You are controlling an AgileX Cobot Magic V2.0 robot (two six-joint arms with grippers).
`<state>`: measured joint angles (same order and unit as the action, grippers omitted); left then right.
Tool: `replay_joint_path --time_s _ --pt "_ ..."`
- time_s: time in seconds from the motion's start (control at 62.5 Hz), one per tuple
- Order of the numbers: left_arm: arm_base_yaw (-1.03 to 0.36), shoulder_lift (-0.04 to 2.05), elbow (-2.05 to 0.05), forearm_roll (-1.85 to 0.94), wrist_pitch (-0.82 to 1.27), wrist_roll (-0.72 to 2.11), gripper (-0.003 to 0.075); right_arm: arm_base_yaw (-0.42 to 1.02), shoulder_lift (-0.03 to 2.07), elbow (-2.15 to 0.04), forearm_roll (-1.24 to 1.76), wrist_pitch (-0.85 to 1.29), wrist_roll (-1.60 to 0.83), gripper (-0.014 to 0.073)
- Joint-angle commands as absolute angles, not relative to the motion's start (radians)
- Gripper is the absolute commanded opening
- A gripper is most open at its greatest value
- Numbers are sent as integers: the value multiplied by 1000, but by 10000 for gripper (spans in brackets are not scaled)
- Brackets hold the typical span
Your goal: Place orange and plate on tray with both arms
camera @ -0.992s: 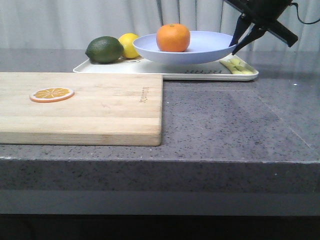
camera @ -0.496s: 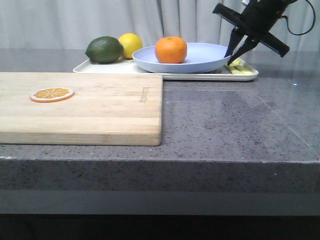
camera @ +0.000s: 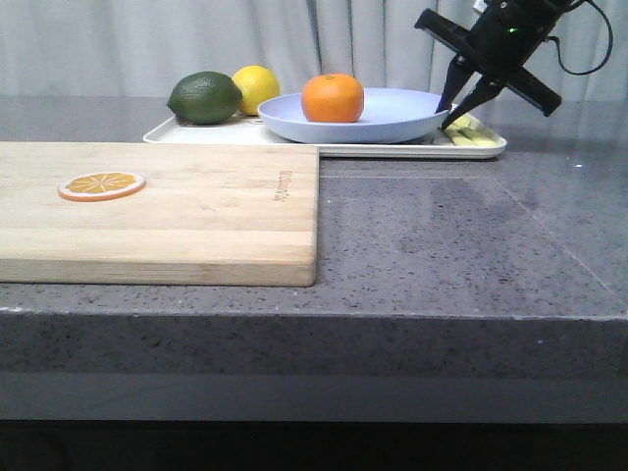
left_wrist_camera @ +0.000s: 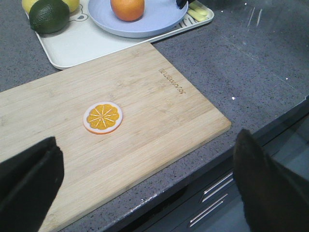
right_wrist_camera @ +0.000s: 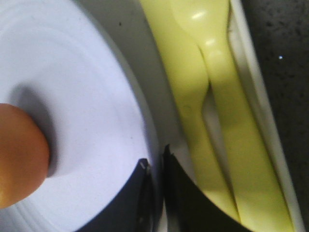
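Observation:
The orange (camera: pixel 333 98) sits in the lavender-blue plate (camera: pixel 392 113), which is down on the cream tray (camera: pixel 392 149) at the back of the counter. My right gripper (camera: pixel 446 120) is shut on the plate's right rim, one finger inside the rim and one outside. The right wrist view shows this pinch (right_wrist_camera: pixel 155 166) on the plate (right_wrist_camera: pixel 87 87), with the orange (right_wrist_camera: pixel 19 159) at the edge. My left gripper (left_wrist_camera: pixel 149 188) is open and empty above the near edge of the cutting board. It is out of the front view. The left wrist view also shows the orange (left_wrist_camera: pixel 127 8), the plate (left_wrist_camera: pixel 149 21) and the tray (left_wrist_camera: pixel 82 43).
An avocado (camera: pixel 204 97) and a lemon (camera: pixel 256 86) lie on the tray's left end. Yellow plastic utensils (right_wrist_camera: pixel 212 96) lie along its right rim, beside my right fingers. A wooden cutting board (camera: pixel 196 211) with an orange slice (camera: pixel 101 184) lies front left.
My right gripper has lowered the plate with the orange down onto the tray and shifted it slightly left. The plate now sits level and lower.

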<state>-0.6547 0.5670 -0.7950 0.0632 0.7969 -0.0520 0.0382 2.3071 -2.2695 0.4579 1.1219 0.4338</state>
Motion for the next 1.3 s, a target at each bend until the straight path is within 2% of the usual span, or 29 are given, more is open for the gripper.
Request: replay_joint_path --time_s 0.0,0.112,0.176,0.432,0.784,1.008,1.28 --pt "-654 571 -819 57 725 -62 692 35 2236 -2309 508 1060 438 274" --pt "-654 571 -819 57 725 -62 692 35 2233 -2309 508 1051 438 408" --pt "-654 571 -819 57 725 -62 692 35 2228 -2309 508 1051 437 438" --pt "-654 571 -819 57 725 -62 692 35 2140 -2309 467 1029 336 435" --pt "-654 571 -819 57 725 -62 692 49 1875 -2291 400 1075 0 435" --pt "-654 571 -819 57 725 -62 692 177 1623 -2047 104 1060 -28 435" --pt "-654 571 -819 57 716 -62 692 208 1298 -1596 76 891 -28 435"
